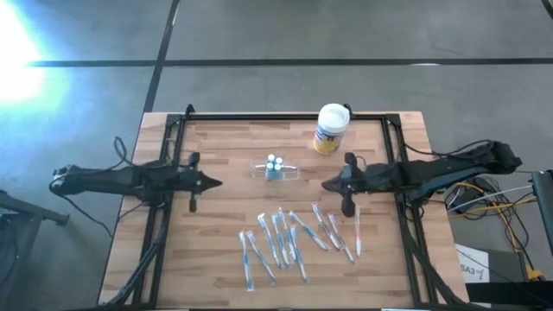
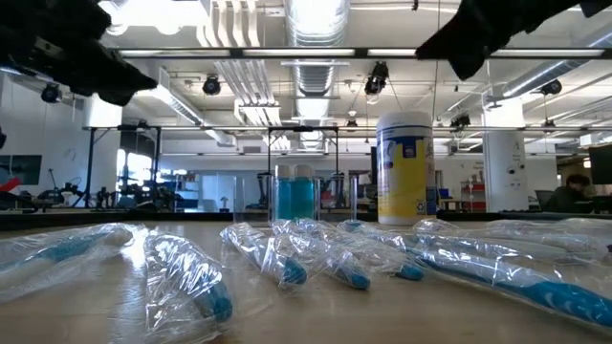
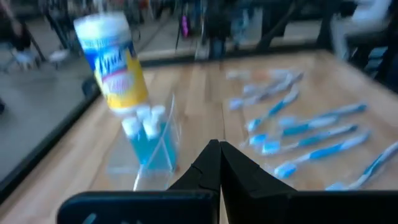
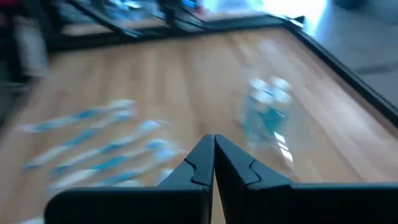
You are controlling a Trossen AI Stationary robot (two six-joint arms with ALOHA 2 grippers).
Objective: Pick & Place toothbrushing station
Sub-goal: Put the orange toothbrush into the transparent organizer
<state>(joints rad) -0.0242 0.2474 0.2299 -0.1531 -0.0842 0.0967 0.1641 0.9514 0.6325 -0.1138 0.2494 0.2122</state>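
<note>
Wooden tabletop (image 1: 225, 147) under me, butcher-block style with a dark frame round the edge, and a big open workshop behind it with ducting and strip lights on the ceiling. Somebody's sitting way off at the right in the low view, hard to make out more than that.

So the toothbrushing station (image 1: 275, 169), the little see-through plastic holder, is sitting about mid-table, standing upright with four small blue bottles (image 1: 274, 164) in it, white caps up. It's right between my two arms and neither one is touching it. Behind it and off toward my right side stands the white canister (image 1: 331, 128) with the yellow and blue label, well clear of the holder.

My left gripper (image 1: 213, 182) is hovering over the left part of the table, tips pointing in at the holder, fingers pinched together on nothing. You can see it in the left wrist view, the two dark fingers meet at a point. My right gripper (image 1: 329, 184) is mirrored on the other side, a bit closer to the holder, also clamped tight and empty.

Nearer the front edge there's a scatter of wrapped toothbrushes (image 1: 285, 238), blue and white in crinkly clear sleeves, fanned out loosely. A few overlap, I think, though the wrappers make that tricky to call.
</note>
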